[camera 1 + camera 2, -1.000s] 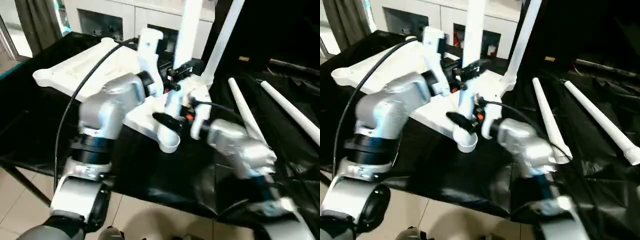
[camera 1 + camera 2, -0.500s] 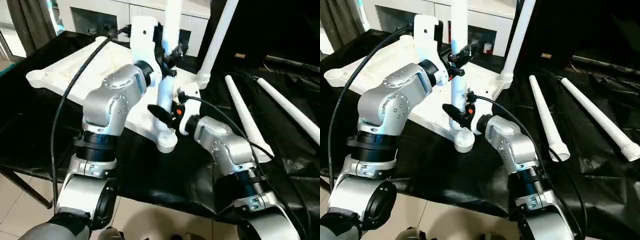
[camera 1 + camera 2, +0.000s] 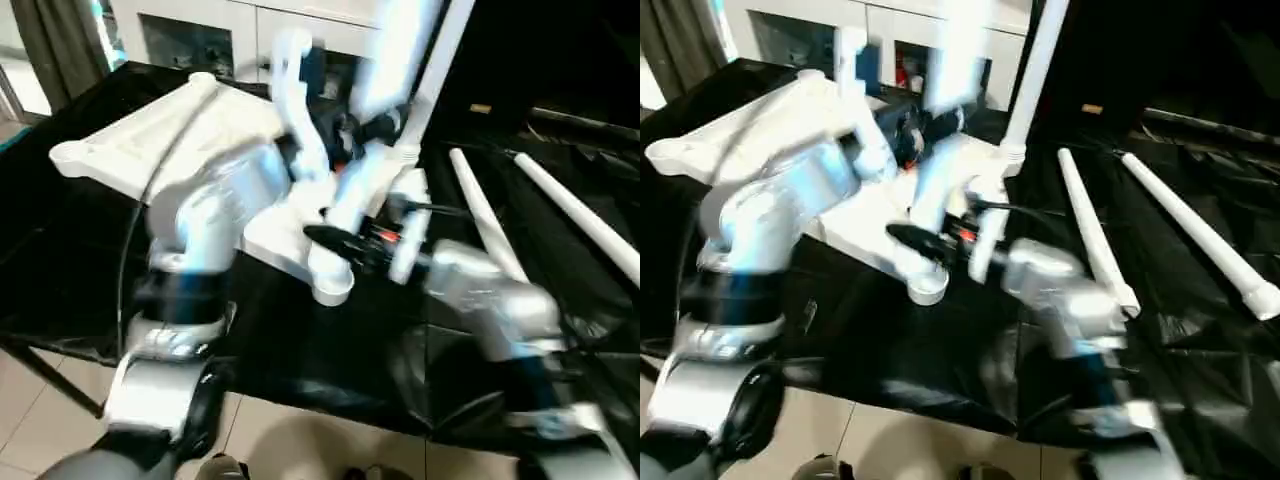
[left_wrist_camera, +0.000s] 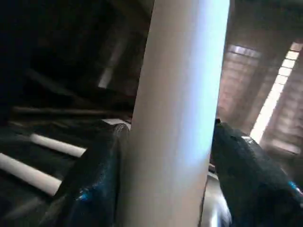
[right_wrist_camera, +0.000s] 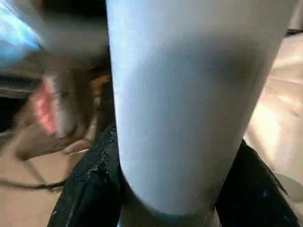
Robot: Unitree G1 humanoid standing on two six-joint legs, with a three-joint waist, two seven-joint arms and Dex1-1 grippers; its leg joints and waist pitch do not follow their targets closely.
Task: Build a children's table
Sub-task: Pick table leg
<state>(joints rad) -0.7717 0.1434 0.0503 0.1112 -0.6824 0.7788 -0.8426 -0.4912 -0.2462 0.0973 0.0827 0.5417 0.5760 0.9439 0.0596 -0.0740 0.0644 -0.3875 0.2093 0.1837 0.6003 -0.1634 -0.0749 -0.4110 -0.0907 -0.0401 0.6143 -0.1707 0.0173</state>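
The white plastic rectangular tabletop (image 3: pixel 150 140) with rounded corner sockets lies upside down on the black-draped table (image 3: pixel 60 260), toward its left part, one corner socket (image 3: pixel 333 283) reaching near the front edge. A long white tube leg (image 3: pixel 365 165) rises tilted from just above that socket, and both arms hold it. The left gripper (image 4: pixel 165 156) has its black fingers (image 4: pixel 99 175) on either side of the tube, pressed against it, higher up the leg. The right gripper (image 5: pixel 165 198) grips the same leg lower down, close to the socket, its fingers (image 5: pixel 87 189) clamped on the tube's sides. A second white tube leg (image 3: pixel 440 70) stands upright in the tabletop's far corner socket. Two more white tube legs (image 3: pixel 1095 240) lie loose on the black cloth toward the table's right side, near each other but apart, well away from the tabletop. White cabinets (image 3: pixel 220 25) stand beyond the table's far edge.
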